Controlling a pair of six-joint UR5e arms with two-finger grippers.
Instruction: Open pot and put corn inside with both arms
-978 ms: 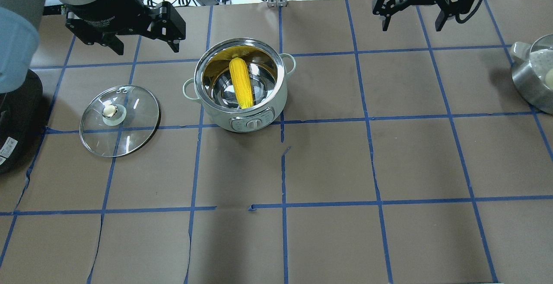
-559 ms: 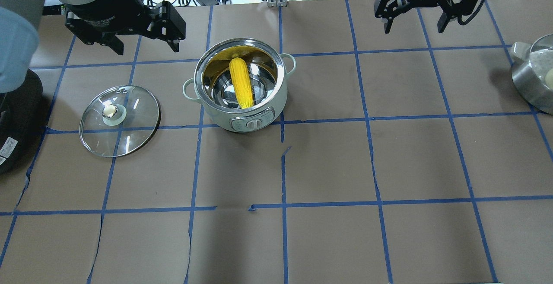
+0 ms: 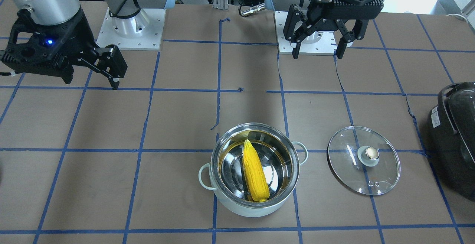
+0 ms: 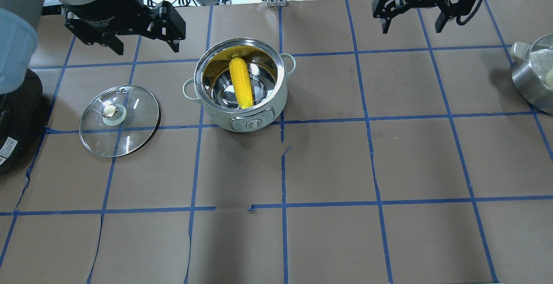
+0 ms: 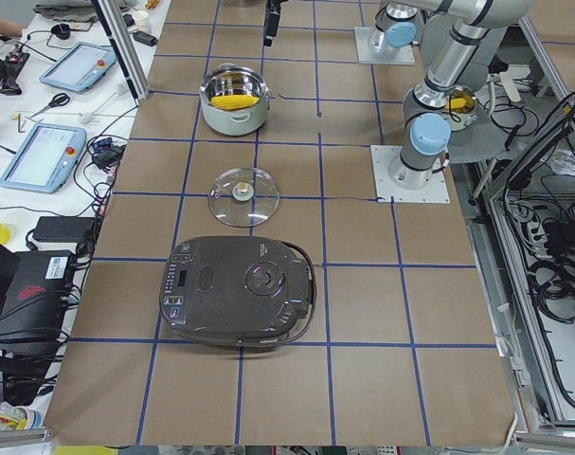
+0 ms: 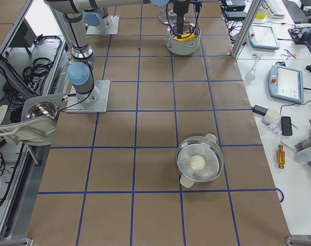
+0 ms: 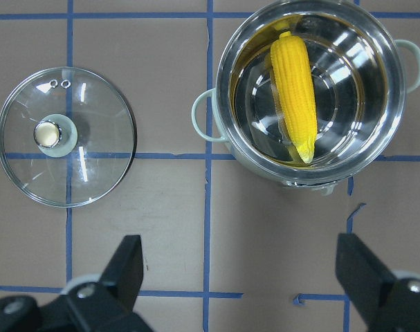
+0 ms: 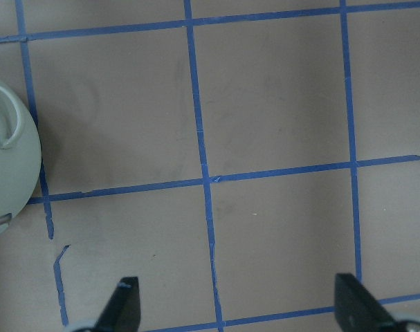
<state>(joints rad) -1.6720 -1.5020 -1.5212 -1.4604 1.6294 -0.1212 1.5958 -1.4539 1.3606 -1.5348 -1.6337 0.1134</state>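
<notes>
front, load: pot (image 3: 237, 205) stood open mid-table (image 3: 148, 184); corn (image 3: 255, 177) was inside, tilted, tip up against the steel wall. Probably too long to lie flat.
front, lid: glass lid (image 3: 349, 169) lay flat, knob up, near the pot on the left arm's side, so easy to re-grip.
front, arms: left gripper (image 3: 317, 52) and right gripper (image 3: 91, 80) hung back near the bases, jaws spread, holding nothing. Read as task done, arms parked.
overhead: vs 1.0 s ago, the right gripper had hardly moved. Left gripper, pot, corn and lid were unmoved.
exterior left: black rice cooker (image 5: 240, 289) sat near the lid, not involved.
exterior right: steel pan (image 6: 179, 154) holding a white ball sat well apart from the pot.
left wrist: jaws wide apart, looking down on lid and pot.
right wrist: jaws wide apart; only the pot's wall and handle showed at the frame edge.
</notes>
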